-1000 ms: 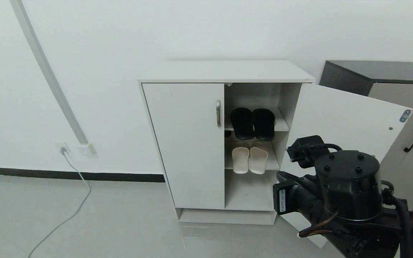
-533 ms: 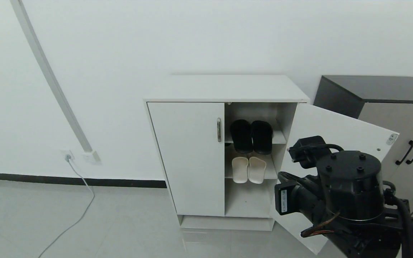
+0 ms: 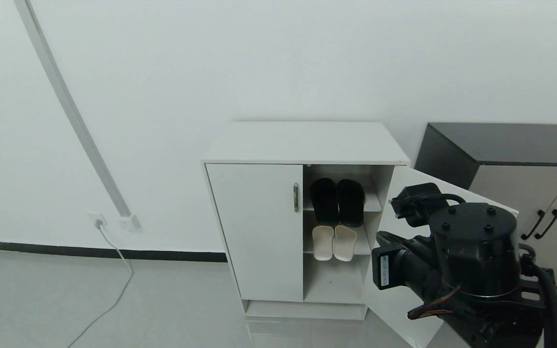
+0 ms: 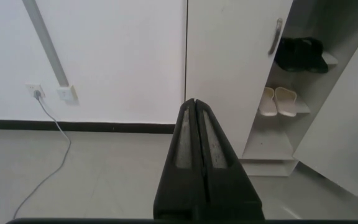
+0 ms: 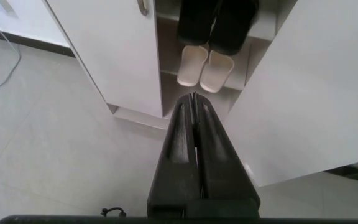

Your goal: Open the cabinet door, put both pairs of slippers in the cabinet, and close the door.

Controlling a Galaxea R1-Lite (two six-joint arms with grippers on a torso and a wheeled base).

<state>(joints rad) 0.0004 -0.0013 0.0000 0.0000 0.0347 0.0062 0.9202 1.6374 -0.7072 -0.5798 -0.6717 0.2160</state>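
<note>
Left wrist view: the left gripper (image 4: 195, 102) hangs over bare floor short of the cabinet, its fingers (image 4: 185, 140) pressed flat together and holding nothing. The right gripper (image 5: 194, 97) is likewise closed on nothing, aimed at the open compartment just beside the inner face of the open right door (image 5: 316, 93). In the head view the right arm (image 3: 472, 261) stands in front of that door's lower half. Beyond it, the white cabinet (image 3: 307, 142) has its left door (image 3: 261, 227) closed, with the handle (image 3: 296, 197) at that door's inner edge. The black slippers (image 3: 324, 200) lie side by side on the upper shelf, overhanging its front edge. The white slippers (image 3: 323, 241) lie side by side on the shelf below, also at the front edge. A dark cabinet (image 3: 501, 145) stands against the wall to the right. Over the last second the whole head picture has shifted: the cabinet now sits lower and smaller, so the camera has moved, not the furniture. Slippers and door keep their places relative to the cabinet. Judgement: both pairs are stowed, and only closing the right door remains. The added stand-off probably serves to bring an arm to the door's outer face.
</note>
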